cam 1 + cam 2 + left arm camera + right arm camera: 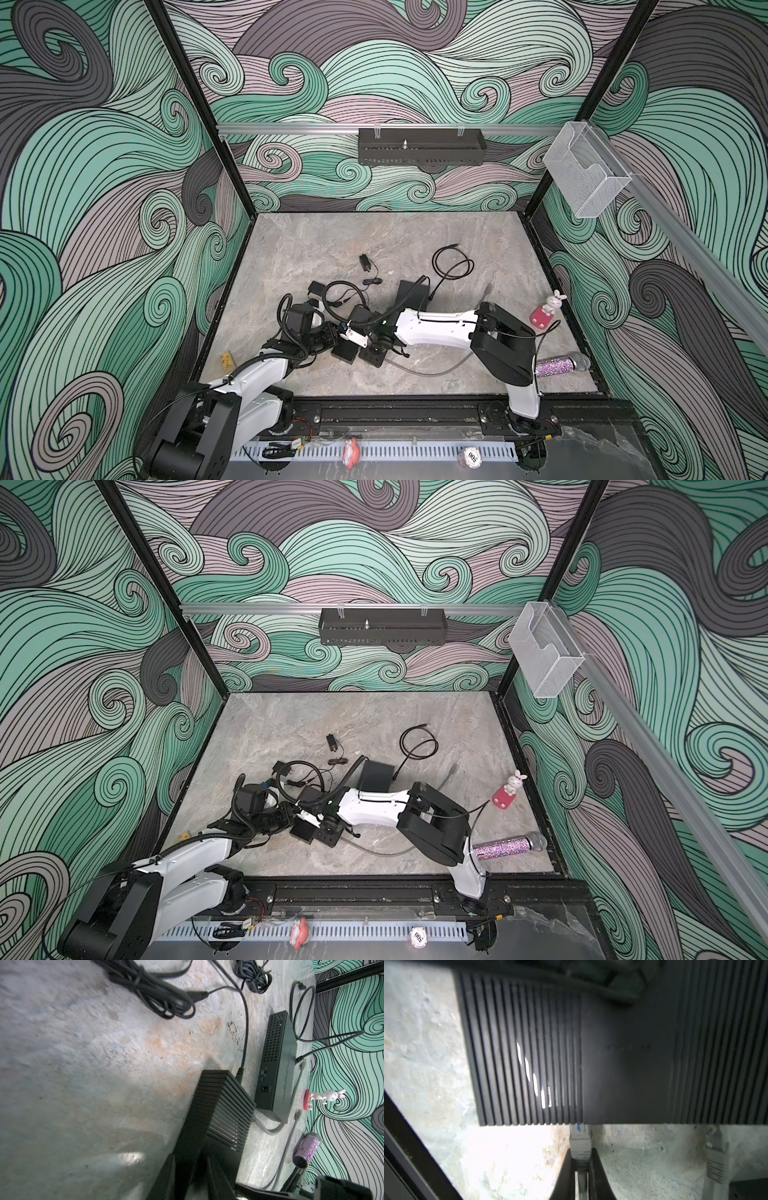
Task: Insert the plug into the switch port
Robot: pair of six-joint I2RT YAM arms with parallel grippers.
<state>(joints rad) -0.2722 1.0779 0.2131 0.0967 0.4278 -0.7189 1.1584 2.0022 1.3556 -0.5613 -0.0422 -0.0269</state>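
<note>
Plug [580, 1142] clenched between right jaws, tip at edge of switch [571, 1053], itself grasped by left jaws

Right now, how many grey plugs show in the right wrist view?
2. The held plug is pinched in the right gripper, tip at the edge of the ribbed black box; the second plug sits farther along that same edge. Others may be out of view.
</note>
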